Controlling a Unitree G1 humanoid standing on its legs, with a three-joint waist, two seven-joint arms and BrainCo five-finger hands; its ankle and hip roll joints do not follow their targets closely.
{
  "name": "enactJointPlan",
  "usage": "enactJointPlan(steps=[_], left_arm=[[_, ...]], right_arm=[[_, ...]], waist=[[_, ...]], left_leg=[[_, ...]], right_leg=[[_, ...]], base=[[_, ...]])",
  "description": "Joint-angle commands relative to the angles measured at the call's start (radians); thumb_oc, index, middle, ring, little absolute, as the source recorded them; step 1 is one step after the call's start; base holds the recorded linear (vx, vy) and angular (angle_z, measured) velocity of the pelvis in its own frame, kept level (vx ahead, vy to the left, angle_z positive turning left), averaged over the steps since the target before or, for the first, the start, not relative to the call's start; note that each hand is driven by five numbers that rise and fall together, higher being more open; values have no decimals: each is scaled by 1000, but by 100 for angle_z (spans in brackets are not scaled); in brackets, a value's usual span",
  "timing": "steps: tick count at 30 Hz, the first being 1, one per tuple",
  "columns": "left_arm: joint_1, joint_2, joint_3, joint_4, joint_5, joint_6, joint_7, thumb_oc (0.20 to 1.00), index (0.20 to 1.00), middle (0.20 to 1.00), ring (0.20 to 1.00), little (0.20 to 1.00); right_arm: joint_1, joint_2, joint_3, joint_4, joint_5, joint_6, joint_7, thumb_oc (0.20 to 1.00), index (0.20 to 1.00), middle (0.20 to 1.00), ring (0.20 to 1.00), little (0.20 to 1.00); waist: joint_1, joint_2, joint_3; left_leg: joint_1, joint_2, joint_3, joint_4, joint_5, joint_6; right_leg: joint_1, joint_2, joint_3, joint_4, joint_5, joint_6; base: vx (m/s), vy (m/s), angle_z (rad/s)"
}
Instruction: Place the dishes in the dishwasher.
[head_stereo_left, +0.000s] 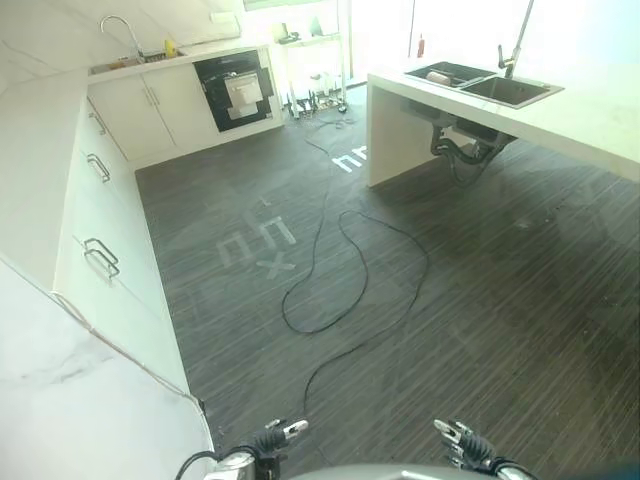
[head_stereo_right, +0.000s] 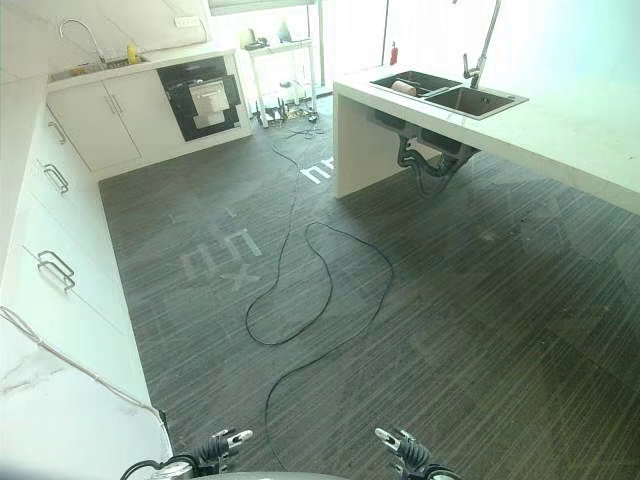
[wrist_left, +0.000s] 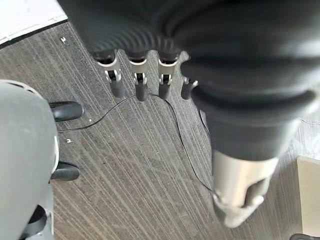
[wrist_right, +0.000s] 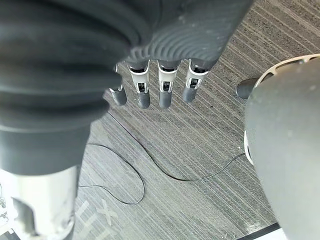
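A black-fronted built-in appliance (head_stereo_left: 235, 90) with a white sheet on its door stands shut in the far cabinet run. A pale dish-like thing (head_stereo_right: 402, 87) lies in the island's sink (head_stereo_left: 478, 82); its kind is too small to tell. My left hand (head_stereo_left: 275, 437) and right hand (head_stereo_left: 460, 440) hang low at the near edge, far from both. The left wrist view has straight fingers (wrist_left: 140, 85) over bare floor. In the right wrist view the fingers (wrist_right: 165, 90) are straight too, holding nothing.
A white counter (head_stereo_left: 40, 150) with handled drawers (head_stereo_left: 100, 258) runs along my left. The white island (head_stereo_left: 580, 115) with a tall tap (head_stereo_left: 512, 45) stands at the right. A second sink and tap (head_stereo_left: 125, 40) and a white rack (head_stereo_left: 315, 70) are at the back. Dark floor (head_stereo_left: 480, 300) lies between.
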Motion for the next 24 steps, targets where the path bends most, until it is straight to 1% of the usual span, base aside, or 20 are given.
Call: enactJointPlan(steps=[1,2,7,8,10,12,13,14,15,16,17,18,20,22,23,24], left_arm=[[-48,-8,24,48,-17,-44,9,1000,1000,1000,1000,1000],[-43,-6,29,45,-37,-73,-5,1000,1000,1000,1000,1000],[-34,-4,48,23,-98,-109,-40,1000,1000,1000,1000,1000],[-33,-3,50,18,-95,-127,-53,1000,1000,1000,1000,1000],[-29,2,55,5,-90,-144,-68,1000,1000,1000,1000,1000],[-28,9,56,-34,-65,-171,-61,1000,1000,1000,1000,1000],[-29,19,51,-59,12,-216,-16,1000,1000,1000,1000,1000],[-29,21,50,-63,31,-225,-1,1000,1000,1000,1000,1000],[-37,35,29,-88,133,-259,53,1000,1000,1000,1000,1000],[-49,50,13,-130,149,-260,82,1000,1000,1000,1000,1000],[-56,54,17,-167,120,-253,93,1000,1000,1000,1000,1000],[-61,60,39,-233,76,-233,98,1000,1000,1000,1000,1000],[-62,67,67,-284,62,-231,74,1000,1000,1000,1000,1000],[-63,81,72,-324,86,-221,42,1000,1000,1000,1000,1000],[-60,86,71,-331,85,-229,29,1000,1000,1000,1000,1000],[-51,87,72,-334,99,-239,30,1000,1000,1000,1000,1000]], right_arm=[[-53,34,25,38,33,-55,1,1000,1000,1000,1000,1000],[-50,31,25,38,20,-64,8,1000,1000,1000,1000,1000],[-48,30,27,32,40,-67,28,1000,1000,1000,1000,1000],[-49,29,26,32,48,-56,42,1000,1000,1000,1000,1000],[-49,24,28,28,46,-60,54,1000,1000,1000,1000,1000],[-51,18,37,9,44,-57,57,1000,1000,1000,1000,1000],[-53,13,42,-3,45,-56,58,1000,1000,1000,1000,1000],[-53,12,43,-4,46,-56,59,1000,1000,1000,1000,1000],[-56,6,45,-18,55,-50,65,1000,1000,1000,1000,1000],[-60,-3,46,-43,72,-43,73,1000,1000,1000,1000,1000],[-61,-9,46,-70,91,-38,83,1000,1000,1000,1000,1000],[-60,-20,47,-132,111,-20,99,1000,1000,1000,1000,1000],[-61,-31,54,-186,111,-39,120,1000,1000,1000,1000,1000],[-62,-41,56,-241,116,-31,111,1000,1000,1000,1000,1000],[-62,-45,51,-250,125,-35,115,1000,1000,1000,1000,1000],[-64,-47,45,-249,131,-40,123,1000,1000,1000,1000,1000]], waist=[[-19,-26,-24],[-22,-25,-23],[-22,-21,-18],[-22,-21,-16],[-20,-21,-14],[-16,-19,-7],[-13,-18,-2],[-12,-18,-1],[-10,-18,5],[-8,-18,13],[-5,-20,21],[1,-30,35],[6,-47,51],[9,-58,70],[14,-58,81],[22,-54,89]], left_leg=[[29,50,44,-34,0,-59],[31,54,45,-35,1,-60],[27,66,44,-33,7,-68],[24,71,42,-30,10,-72],[24,74,35,-28,11,-75],[18,80,21,-21,16,-80],[15,88,17,-13,21,-86],[14,89,16,-12,22,-88],[5,97,14,6,25,-95],[-12,106,8,34,28,-105],[-24,111,3,60,26,-111],[-56,110,-11,133,12,-113],[-106,105,-20,246,-13,-100],[-174,111,-26,373,10,-98],[-207,108,-35,412,29,-97],[-221,97,-45,409,39,-94]], right_leg=[[39,-44,45,-147,108,79],[39,-40,49,-148,106,76],[39,-32,54,-153,104,72],[38,-29,56,-152,103,69],[39,-23,59,-152,100,66],[38,-14,68,-149,93,59],[38,-10,69,-146,90,55],[38,-9,69,-145,89,54],[37,-7,68,-141,86,50],[33,-6,68,-134,84,44],[30,-6,68,-130,82,40],[25,-12,73,-121,81,31],[10,-20,84,-104,80,17],[1,-18,89,-83,79,2],[2,-12,92,-71,76,-5],[9,-6,94,-63,68,-5]], base=[[33,-74,1],[26,-70,1],[6,-77,0],[14,-114,0],[18,-110,1],[7,-132,2],[-3,-97,1],[-11,-107,-1],[-19,-100,-1],[-26,-121,-3],[-34,-143,-2],[-34,-135,0],[-35,-158,3],[-13,-151,0],[61,-91,2],[117,-43,6]])
